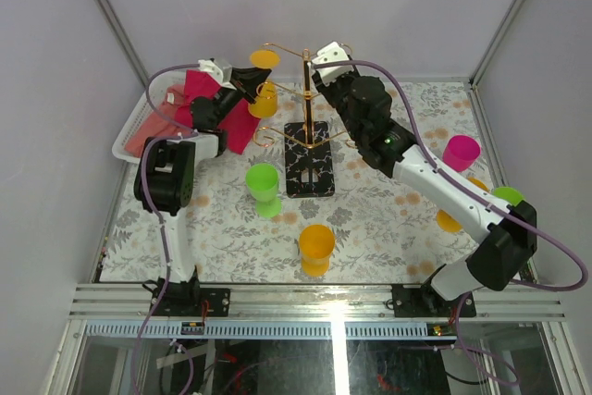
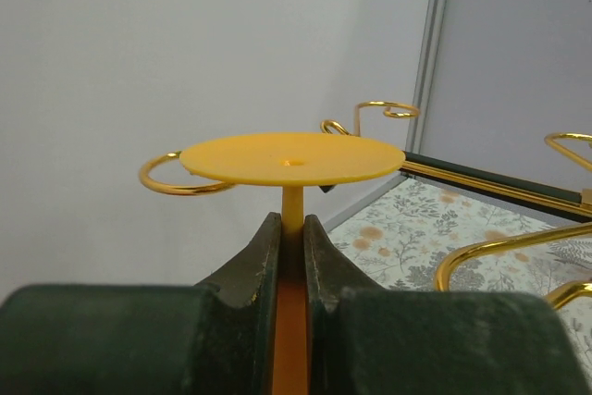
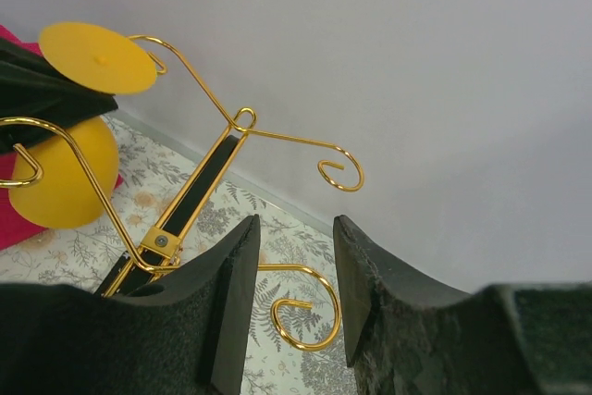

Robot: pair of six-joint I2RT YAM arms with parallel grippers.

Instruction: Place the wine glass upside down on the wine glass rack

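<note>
While the yellow wine glass (image 2: 292, 156) hung upside down just left of the wine glass rack (image 1: 306, 108), its round foot was about level with a curled upper arm of the rack, close over that curl. To do this step well, I think the stem should slide slowly sideways into the curl, so that the foot comes to rest on the wire and the thin rack is not pushed over. The left end effector (image 2: 289, 228) was closed tight on the stem, just below the foot, with the bowl under it. The right end effector (image 3: 294, 228) stood open with a moderate gap and held nothing. It was close to the post of the rack, but I could not tell if it touched it.
</note>
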